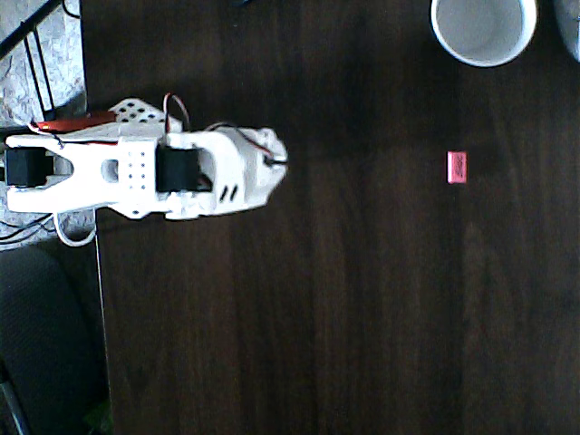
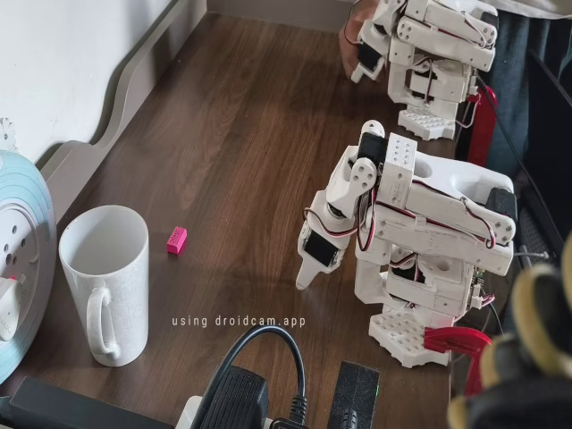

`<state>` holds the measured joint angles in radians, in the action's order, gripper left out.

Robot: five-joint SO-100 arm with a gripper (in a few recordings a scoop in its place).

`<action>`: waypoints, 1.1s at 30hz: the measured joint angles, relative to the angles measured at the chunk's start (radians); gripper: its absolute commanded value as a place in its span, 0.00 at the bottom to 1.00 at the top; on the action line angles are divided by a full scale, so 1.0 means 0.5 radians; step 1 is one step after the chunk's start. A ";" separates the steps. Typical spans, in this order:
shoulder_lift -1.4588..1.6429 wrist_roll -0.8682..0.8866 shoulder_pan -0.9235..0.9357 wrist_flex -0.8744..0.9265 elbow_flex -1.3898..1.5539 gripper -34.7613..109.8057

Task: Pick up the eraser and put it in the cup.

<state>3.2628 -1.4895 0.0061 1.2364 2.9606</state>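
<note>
The eraser [image 1: 458,167] is a tiny pink-red block lying flat on the dark wooden table; in the fixed view the eraser [image 2: 176,239] lies just right of the cup. The white cup [image 1: 483,60] stands upright at the table's top right edge in the overhead view, and the cup [image 2: 116,295] shows its handle toward the camera in the fixed view. My white arm is folded up at its base. The gripper [image 1: 275,156] is far left of the eraser, and in the fixed view the gripper [image 2: 307,273] points down above the table, shut on nothing.
A sliver of a pale blue round disc shows beside the cup. The disc [image 2: 18,268] stands left of the cup. A power strip with plugs [image 2: 268,393] lies at the near edge. A white wall moulding [image 2: 116,98] borders the table's far side.
</note>
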 measured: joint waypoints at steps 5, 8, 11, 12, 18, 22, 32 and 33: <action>-0.518 0.365 -0.178 0.114 -0.555 0.24; -1.209 0.611 -0.233 0.132 -1.034 0.25; -1.672 0.792 -0.236 0.067 -1.424 0.27; -1.899 0.862 -0.218 0.028 -1.577 0.28; -2.623 1.261 -0.095 -0.021 -2.191 0.30; -2.927 1.626 -0.037 -0.021 -2.519 0.34; -3.605 2.617 0.006 -0.021 -2.997 0.37; -3.645 2.642 0.006 -0.021 -3.022 0.37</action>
<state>1.4404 -0.1687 0.0092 1.2257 1.4496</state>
